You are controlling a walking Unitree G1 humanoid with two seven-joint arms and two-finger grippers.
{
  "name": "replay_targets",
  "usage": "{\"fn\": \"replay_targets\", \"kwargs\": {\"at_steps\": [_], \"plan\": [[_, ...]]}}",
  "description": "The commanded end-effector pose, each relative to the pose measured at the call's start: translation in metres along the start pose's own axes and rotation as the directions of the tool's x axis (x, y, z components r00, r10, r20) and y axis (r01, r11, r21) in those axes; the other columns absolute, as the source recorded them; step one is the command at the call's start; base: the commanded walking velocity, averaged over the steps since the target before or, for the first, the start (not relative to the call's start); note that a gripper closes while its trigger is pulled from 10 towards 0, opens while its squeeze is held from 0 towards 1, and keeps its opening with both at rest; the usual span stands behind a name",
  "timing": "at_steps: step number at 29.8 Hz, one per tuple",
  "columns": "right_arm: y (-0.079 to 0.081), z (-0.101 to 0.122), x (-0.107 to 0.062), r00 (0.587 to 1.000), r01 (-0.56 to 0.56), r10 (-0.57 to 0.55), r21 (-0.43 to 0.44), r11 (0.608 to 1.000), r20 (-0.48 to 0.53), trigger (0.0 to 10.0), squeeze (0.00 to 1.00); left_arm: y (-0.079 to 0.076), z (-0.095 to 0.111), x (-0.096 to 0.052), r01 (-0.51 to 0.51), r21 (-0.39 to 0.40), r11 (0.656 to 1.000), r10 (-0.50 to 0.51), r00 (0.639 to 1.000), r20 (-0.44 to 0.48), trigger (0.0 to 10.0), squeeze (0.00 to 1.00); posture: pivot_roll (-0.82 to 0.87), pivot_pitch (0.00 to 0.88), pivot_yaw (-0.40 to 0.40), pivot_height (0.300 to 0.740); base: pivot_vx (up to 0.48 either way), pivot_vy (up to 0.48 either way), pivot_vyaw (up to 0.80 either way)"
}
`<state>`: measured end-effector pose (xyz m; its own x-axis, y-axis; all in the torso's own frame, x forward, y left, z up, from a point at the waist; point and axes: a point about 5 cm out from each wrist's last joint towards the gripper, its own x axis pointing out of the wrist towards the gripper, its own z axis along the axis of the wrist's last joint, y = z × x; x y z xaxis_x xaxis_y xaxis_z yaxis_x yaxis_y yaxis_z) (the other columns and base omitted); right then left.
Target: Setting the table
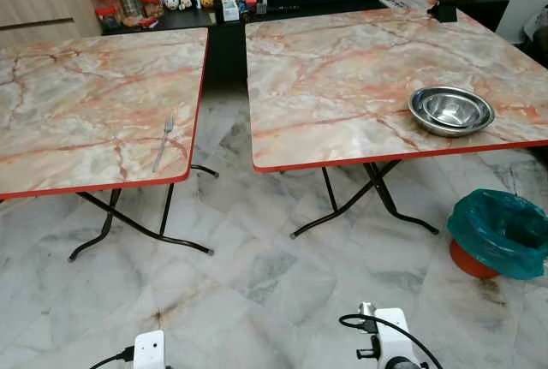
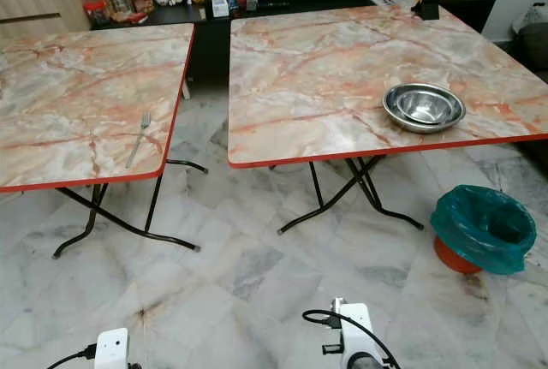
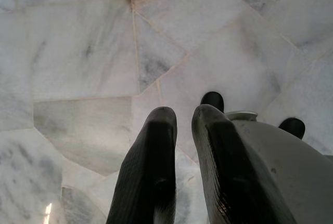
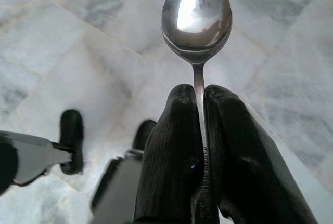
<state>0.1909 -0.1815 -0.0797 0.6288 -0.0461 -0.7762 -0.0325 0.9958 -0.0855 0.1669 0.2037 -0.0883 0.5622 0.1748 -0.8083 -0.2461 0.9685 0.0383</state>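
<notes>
My right gripper (image 4: 200, 91) is shut on the handle of a steel spoon (image 4: 196, 21), whose bowl sticks out past the fingertips above the marble floor. My left gripper (image 3: 183, 115) hangs shut and holds nothing, also over the floor. Both arms are low at my sides. Ahead stand two marble-patterned folding tables with red edges. A fork (image 1: 163, 142) lies near the front right corner of the left table (image 1: 77, 104). Stacked steel bowls (image 1: 451, 110) sit near the front right of the right table (image 1: 342, 69).
A narrow gap (image 1: 226, 121) of floor runs between the two tables, whose black folding legs (image 1: 137, 223) splay out below. A bin lined with a teal bag (image 1: 501, 232) stands on the floor at the right. A dark low cabinet (image 1: 197, 18) with jars and figurines runs behind the tables.
</notes>
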Motion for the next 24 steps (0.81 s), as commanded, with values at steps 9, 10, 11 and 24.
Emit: {"fn": "replay_targets", "kwargs": {"at_steps": [9,10,11,24], "plan": [[-0.0008,0.0093,0.0022,1.000,-0.022,0.022,0.012,1.000,0.012,10.0,0.00,-0.0014,-0.0029,0.0001,0.021,0.021,1.000,-0.020,0.999,-0.034,10.0,0.00,0.02,0.000,0.042,0.740,0.200,0.000,0.00],[-0.0008,0.0084,0.0022,1.000,-0.023,0.022,0.012,1.000,0.002,10.0,0.00,-0.0026,-0.0028,0.0001,0.030,0.020,0.999,-0.029,0.999,-0.036,10.0,0.00,0.01,0.000,0.042,0.740,0.000,0.000,0.00],[-0.0009,0.0077,0.0022,1.000,-0.022,0.022,0.012,1.000,-0.004,10.0,0.00,-0.0035,-0.0025,0.0002,0.036,0.024,0.999,-0.035,0.999,-0.034,10.0,0.00,0.01,0.000,0.042,0.740,0.000,0.000,0.00],[-0.0004,0.0049,0.0016,1.000,-0.022,0.022,0.045,0.999,-0.010,10.0,0.00,-0.0050,-0.0003,0.0006,0.027,0.011,1.000,-0.026,0.999,-0.027,10.0,0.00,0.01,0.028,0.036,0.740,0.062,0.000,0.00]]}}
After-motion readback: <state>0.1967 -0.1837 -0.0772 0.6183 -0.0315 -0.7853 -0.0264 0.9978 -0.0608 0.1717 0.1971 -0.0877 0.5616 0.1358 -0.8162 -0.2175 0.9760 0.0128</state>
